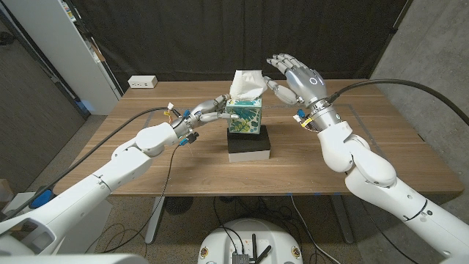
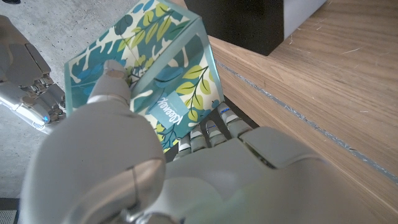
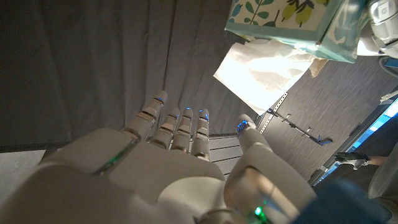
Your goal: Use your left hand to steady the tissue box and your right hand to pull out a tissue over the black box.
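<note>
The tissue box (image 1: 243, 116) was held above the black box (image 1: 249, 145) near the middle of the worktop (image 1: 132, 161). The steadying half looked done: the left hand (image 1: 207, 111) gripped the box's side, thumb on one face and fingers (image 2: 211, 127) on another in the left wrist view. The pull was not yet made. The right hand (image 1: 293, 79) hovered open just beside the tissue (image 1: 245, 81), fingers spread and holding nothing, while the tissue stood up from the box top. Reaching in, pinching and drawing it out remained.

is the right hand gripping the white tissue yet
No, the right hand hovers open beside the white tissue atop the leaf-patterned teal tissue box, fingers apart.
</note>
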Tool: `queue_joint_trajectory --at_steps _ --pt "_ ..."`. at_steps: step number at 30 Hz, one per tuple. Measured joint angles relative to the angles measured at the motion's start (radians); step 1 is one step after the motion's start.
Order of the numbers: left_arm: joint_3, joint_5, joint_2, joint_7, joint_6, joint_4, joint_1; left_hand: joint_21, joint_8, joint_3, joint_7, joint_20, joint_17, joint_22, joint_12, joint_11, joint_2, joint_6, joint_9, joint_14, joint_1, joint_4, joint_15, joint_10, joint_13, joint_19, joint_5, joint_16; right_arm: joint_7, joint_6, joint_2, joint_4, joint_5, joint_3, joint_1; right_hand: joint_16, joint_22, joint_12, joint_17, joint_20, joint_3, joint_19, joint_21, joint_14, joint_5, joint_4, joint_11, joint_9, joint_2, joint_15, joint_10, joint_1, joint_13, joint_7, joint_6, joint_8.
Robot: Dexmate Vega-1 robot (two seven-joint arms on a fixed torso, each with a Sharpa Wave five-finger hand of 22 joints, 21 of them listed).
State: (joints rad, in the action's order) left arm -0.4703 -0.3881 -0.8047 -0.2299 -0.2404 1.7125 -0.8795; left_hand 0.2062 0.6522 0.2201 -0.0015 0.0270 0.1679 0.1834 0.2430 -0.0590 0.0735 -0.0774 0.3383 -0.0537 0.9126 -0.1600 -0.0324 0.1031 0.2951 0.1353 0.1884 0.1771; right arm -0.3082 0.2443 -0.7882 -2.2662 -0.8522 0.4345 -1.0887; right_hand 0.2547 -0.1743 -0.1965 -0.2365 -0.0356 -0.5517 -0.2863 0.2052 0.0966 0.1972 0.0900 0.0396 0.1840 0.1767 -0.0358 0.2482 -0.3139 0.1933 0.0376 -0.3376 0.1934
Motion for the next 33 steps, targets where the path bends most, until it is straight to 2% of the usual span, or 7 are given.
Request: queue_joint_trajectory --at_steps 9,13,17,20,22,24,33 --pt "0.000 0.002 -0.001 0.003 0.000 0.003 -0.002 0.000 0.000 0.000 0.000 0.000 0.000 0.000 0.000 0.000 0.000 0.000 0.000 0.000 0.000 0.000 0.000 0.000 0.000 0.000 0.000 0.000 0.050 -0.016 -0.004 0.001 0.010 0.013 0.033 0.000 0.000 0.000 0.000 0.004 -0.003 0.004 0.000 0.000 0.000 0.003 0.000 0.000 0.000 0.000 0.000 0.000 0.000 0.000 0.000 0.000" --pt "0.000 0.003 -0.002 0.004 0.001 0.005 -0.004 0.000 0.000 0.000 0.000 0.000 0.000 0.000 0.000 0.000 0.000 0.000 0.000 0.000 0.000 0.000 0.000 0.000 0.000 0.000 0.000 0.000 0.075 -0.026 -0.004 0.002 0.019 0.016 0.044 0.000 0.000 0.000 0.000 0.007 -0.008 0.007 0.000 -0.006 0.008 0.007 0.011 0.000 0.006 -0.005 0.000 -0.007 0.000 0.006 -0.013 0.000" --pt "0.001 0.004 -0.002 0.006 0.002 0.007 -0.005 0.000 0.000 0.000 0.000 0.000 0.000 0.000 0.000 0.000 0.000 0.000 -0.001 0.000 0.000 0.000 0.000 0.000 0.000 0.000 0.000 0.000 0.095 -0.037 -0.005 0.005 0.027 0.022 0.060 0.000 0.000 0.000 0.000 0.007 -0.010 0.007 0.000 -0.011 0.008 0.010 0.011 0.000 0.007 0.000 0.000 -0.007 0.000 0.000 -0.034 0.008" --pt "0.002 0.004 -0.002 0.007 0.003 0.008 -0.007 0.000 0.000 0.000 0.002 0.000 0.000 0.000 0.000 0.000 0.000 -0.002 -0.002 0.000 0.000 0.000 0.000 0.000 0.000 0.000 0.000 0.000 0.111 -0.041 -0.005 0.006 0.028 0.026 0.069 -0.004 0.000 0.000 0.000 0.011 -0.019 0.011 0.000 -0.011 0.008 0.012 0.011 0.005 0.015 0.000 0.000 -0.016 0.000 -0.008 -0.072 0.024" --pt "0.002 0.004 -0.002 0.007 0.003 0.008 -0.008 0.000 0.006 0.000 0.002 0.000 0.000 0.000 0.000 0.000 0.000 -0.002 -0.002 0.000 0.000 0.000 0.000 0.000 0.000 0.000 0.000 0.000 0.120 -0.041 -0.005 0.006 0.028 0.026 0.069 -0.004 0.000 0.000 0.000 0.015 -0.023 0.015 0.000 -0.017 0.008 0.014 0.013 0.005 0.002 -0.001 -0.002 -0.030 0.000 -0.011 -0.082 0.025" --pt "0.002 0.004 -0.002 0.009 0.003 0.008 -0.008 0.000 0.007 0.000 0.002 0.000 0.000 0.000 0.000 0.000 0.000 -0.002 -0.002 0.000 0.000 0.000 0.000 0.000 0.000 0.000 0.000 0.000 0.128 -0.041 -0.003 0.007 0.026 0.035 0.084 -0.008 0.000 0.000 0.000 0.018 -0.024 0.018 -0.001 -0.025 0.008 0.015 0.020 0.009 0.011 0.000 -0.009 -0.040 0.000 -0.011 -0.082 0.025" --pt "0.003 0.004 0.000 0.009 0.003 0.006 -0.008 0.000 0.007 0.000 0.002 0.000 0.000 0.000 0.000 0.000 0.000 -0.002 -0.002 0.000 0.000 0.000 0.000 0.000 0.000 0.000 0.000 0.000 0.173 -0.040 0.000 0.009 0.028 0.044 0.095 -0.008 0.000 0.004 -0.003 0.034 -0.036 0.034 -0.007 -0.043 0.008 0.010 0.036 0.014 0.010 0.000 -0.025 -0.039 0.000 0.005 -0.099 0.025"
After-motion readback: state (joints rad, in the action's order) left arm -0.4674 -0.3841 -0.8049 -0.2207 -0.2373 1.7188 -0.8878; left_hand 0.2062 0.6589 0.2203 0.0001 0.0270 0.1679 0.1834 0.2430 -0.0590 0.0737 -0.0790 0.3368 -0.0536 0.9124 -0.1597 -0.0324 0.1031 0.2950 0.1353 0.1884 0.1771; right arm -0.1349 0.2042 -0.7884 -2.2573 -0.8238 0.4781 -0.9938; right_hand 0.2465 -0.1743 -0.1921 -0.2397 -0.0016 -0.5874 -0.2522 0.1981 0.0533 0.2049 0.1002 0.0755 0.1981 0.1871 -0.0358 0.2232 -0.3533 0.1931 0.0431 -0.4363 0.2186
